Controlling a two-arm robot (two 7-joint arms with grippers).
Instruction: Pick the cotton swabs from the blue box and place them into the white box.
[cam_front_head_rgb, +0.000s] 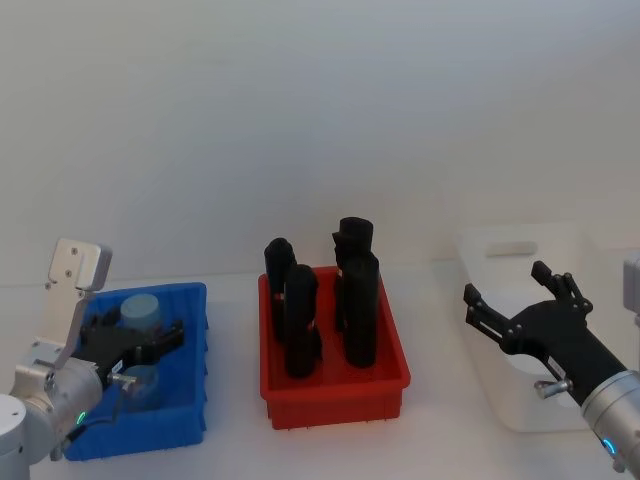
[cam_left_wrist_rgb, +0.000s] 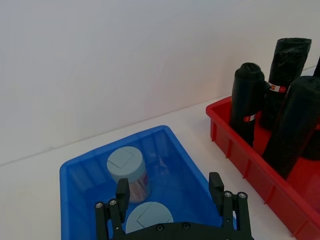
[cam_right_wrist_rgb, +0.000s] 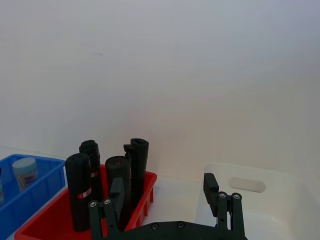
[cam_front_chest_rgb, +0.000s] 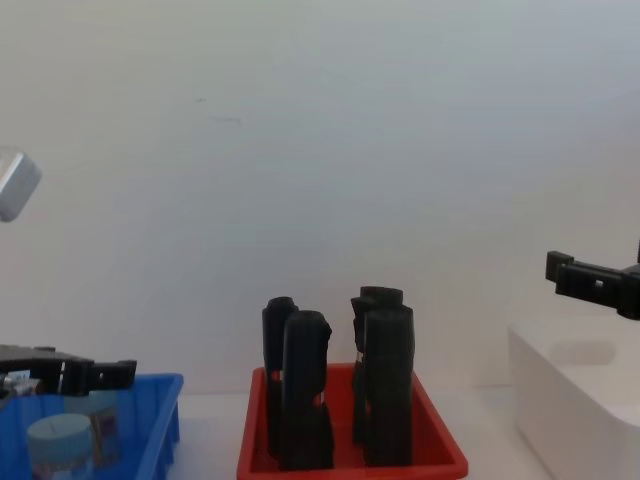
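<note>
We count two cotton swabs (cam_left_wrist_rgb: 127, 167) in the blue box (cam_front_head_rgb: 197, 345) under the released left gripper (cam_left_wrist_rgb: 169, 182), four black rolls (cam_front_head_rgb: 358, 310) beside; the right gripper (cam_front_head_rgb: 506, 283) is released over the white box (cam_front_head_rgb: 520, 246).

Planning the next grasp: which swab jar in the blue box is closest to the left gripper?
The front jar, framed by the open left gripper; the other jar stands farther back.
</note>
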